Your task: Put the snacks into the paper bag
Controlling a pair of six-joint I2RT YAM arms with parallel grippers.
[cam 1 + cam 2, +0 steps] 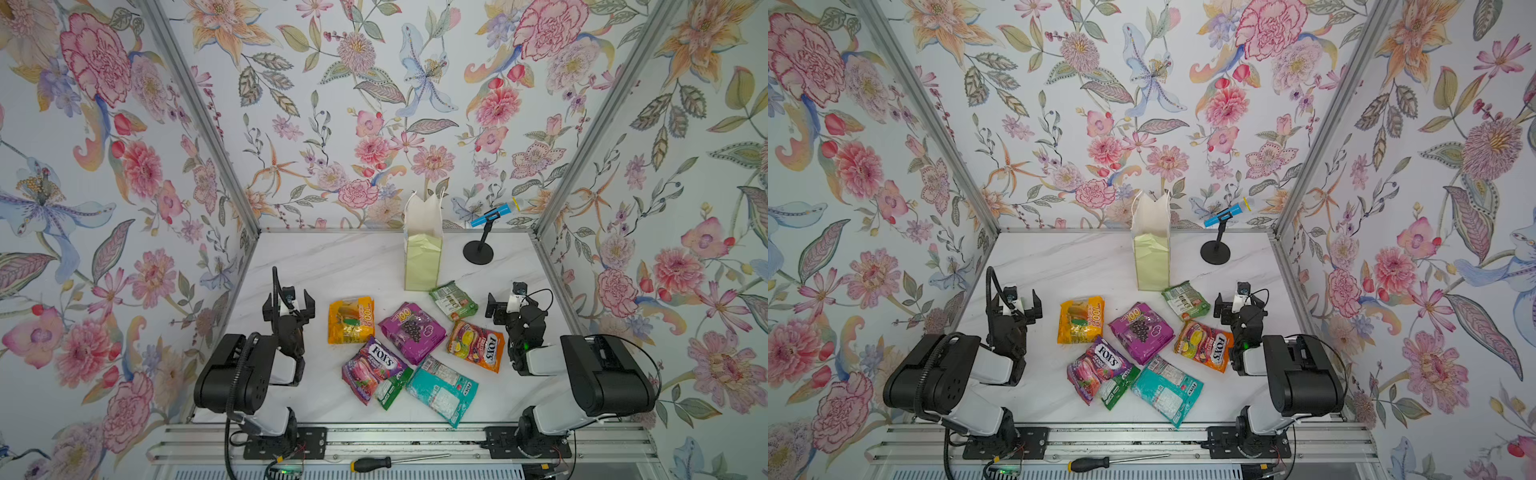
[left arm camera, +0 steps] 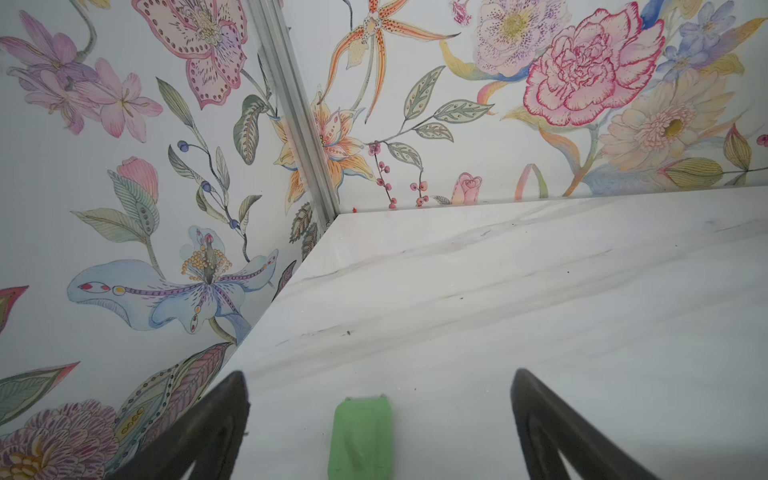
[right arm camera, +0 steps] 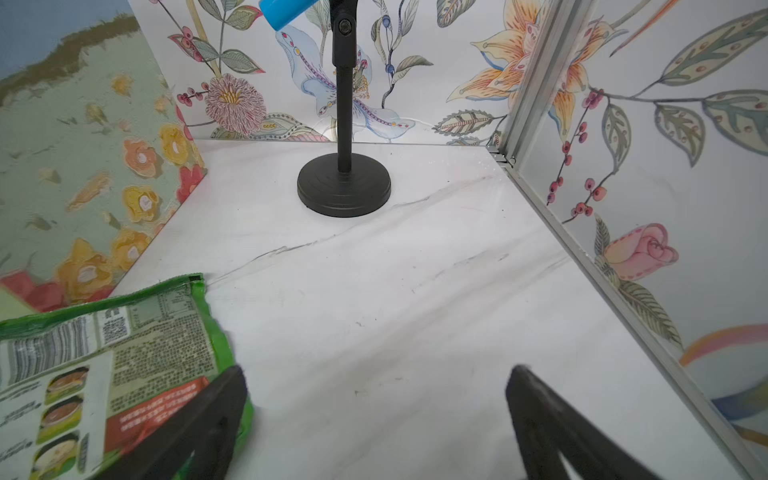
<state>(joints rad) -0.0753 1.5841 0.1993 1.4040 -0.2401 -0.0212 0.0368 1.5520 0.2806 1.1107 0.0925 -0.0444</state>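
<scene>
Well, in both top views: paper bag [image 1: 423, 257] upright at the back of the marble table [image 1: 332, 257], mouth open. Seven snacks [image 1: 411, 332] lying flat in front of it, green packet [image 1: 452, 300] just beside its foot. Left gripper [image 1: 289, 305] and right gripper [image 1: 498, 309] on either side of the pile, both spread wide, holding nothing.

Left wrist view: fingers [image 2: 220, 428] wide apart above bare marble, small green patch [image 2: 360, 436] low between them.

Right wrist view: fingers also apart, green packet beside one, bag's flowered face behind it, black stand [image 3: 344, 178] further back.

"FOX'S": purple-red packet [image 1: 372, 368], orange packet [image 1: 476, 345] | "100": grape packet [image 1: 411, 331], orange-yellow packet [image 1: 351, 320]
</scene>
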